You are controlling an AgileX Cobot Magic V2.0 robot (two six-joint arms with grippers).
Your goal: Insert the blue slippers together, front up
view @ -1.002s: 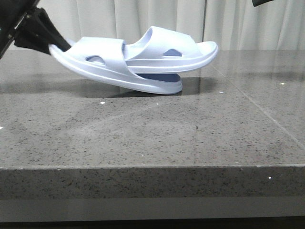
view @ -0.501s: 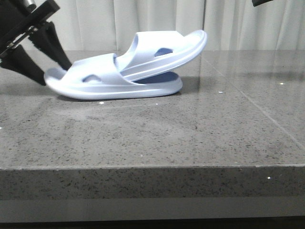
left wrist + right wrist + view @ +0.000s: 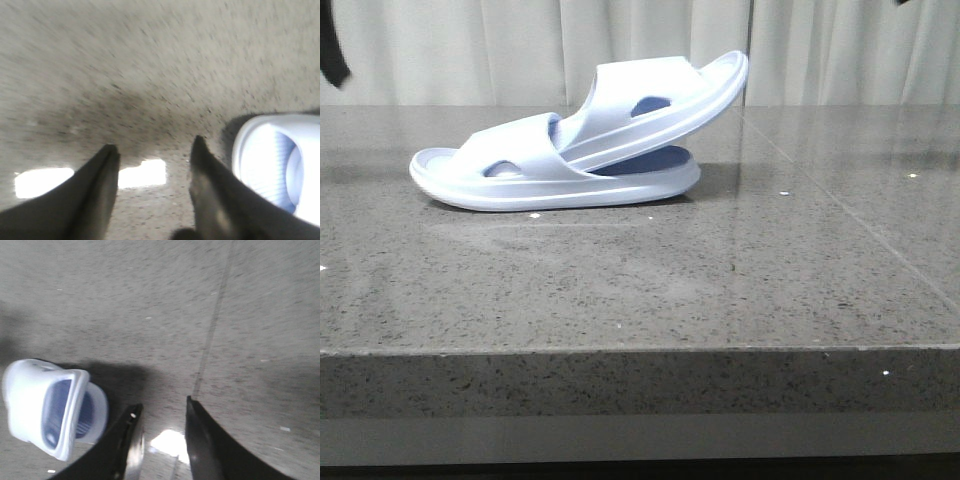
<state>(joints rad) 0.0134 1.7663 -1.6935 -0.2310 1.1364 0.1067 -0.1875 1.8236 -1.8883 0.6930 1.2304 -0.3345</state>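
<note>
The two blue slippers lie nested on the grey stone table. The lower one [image 3: 520, 180] rests flat. The upper one [image 3: 665, 100] is pushed through its strap and tilts up to the right. My left gripper [image 3: 155, 150] is open and empty above bare table, with a slipper end [image 3: 275, 165] beside its fingers. Only a dark scrap of the left arm [image 3: 332, 50] shows at the front view's left edge. My right gripper [image 3: 161, 407] is open and empty too, high over the table, with the slippers [image 3: 47, 405] off to one side.
The speckled stone table [image 3: 640, 280] has a seam line [image 3: 840, 200] running across its right part and a front edge [image 3: 640, 350] near the camera. Pale curtains [image 3: 520, 40] hang behind.
The left gripper set the lower slipper flat on the table, let go of its end and drew away up and to the left. The upper slipper tilted up more.
</note>
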